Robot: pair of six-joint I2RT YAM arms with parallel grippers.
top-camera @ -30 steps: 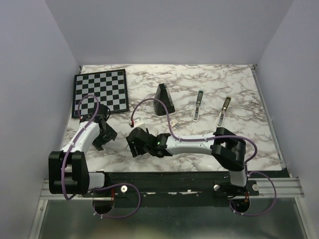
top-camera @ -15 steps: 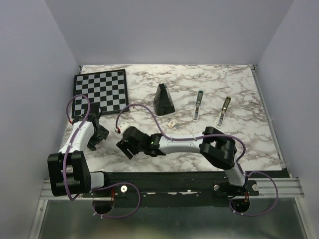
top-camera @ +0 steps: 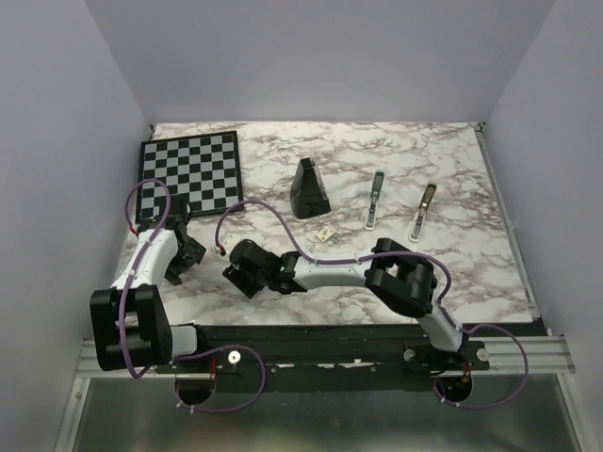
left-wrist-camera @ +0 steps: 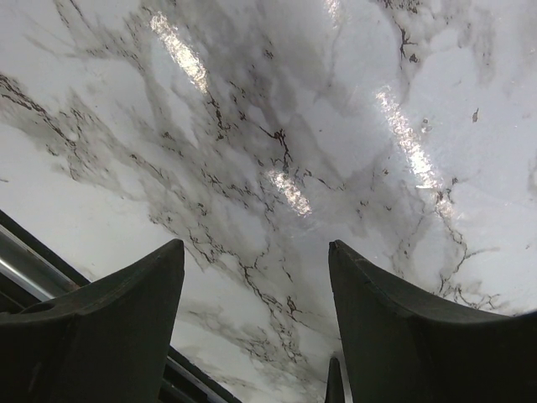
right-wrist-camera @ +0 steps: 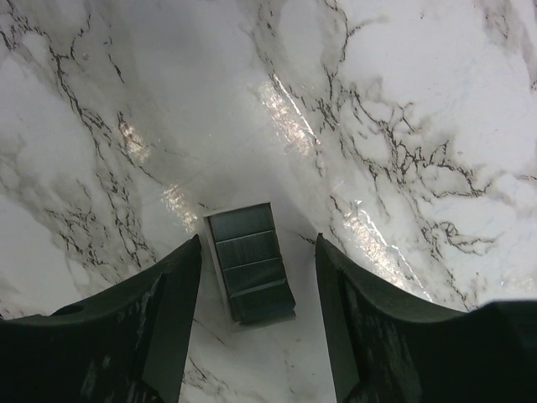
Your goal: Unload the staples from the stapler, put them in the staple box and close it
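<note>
The stapler (top-camera: 375, 200), a slim blue-grey bar with a teal end, lies on the marble table at the back right, far from both grippers. The staples (right-wrist-camera: 250, 262), a small grey ridged strip, lie flat on the marble between the open fingers of my right gripper (right-wrist-camera: 257, 239), which does not touch them. In the top view my right gripper (top-camera: 247, 274) is at centre-left near the front and hides the strip. My left gripper (top-camera: 184, 254) is open and empty over bare marble at the left, as its wrist view (left-wrist-camera: 256, 245) shows.
A black wedge (top-camera: 308, 188) stands at mid-back. A second slim bar with a brass tint (top-camera: 423, 209) lies right of the stapler. A small pale piece (top-camera: 327, 234) lies in front of the wedge. A chessboard (top-camera: 190, 172) is at the back left. The table's front rail (left-wrist-camera: 33, 273) is close to my left gripper.
My right arm has come down a little, and its gripper still sits left of centre. My left gripper has pulled back toward the left edge. The stapler has not moved.
</note>
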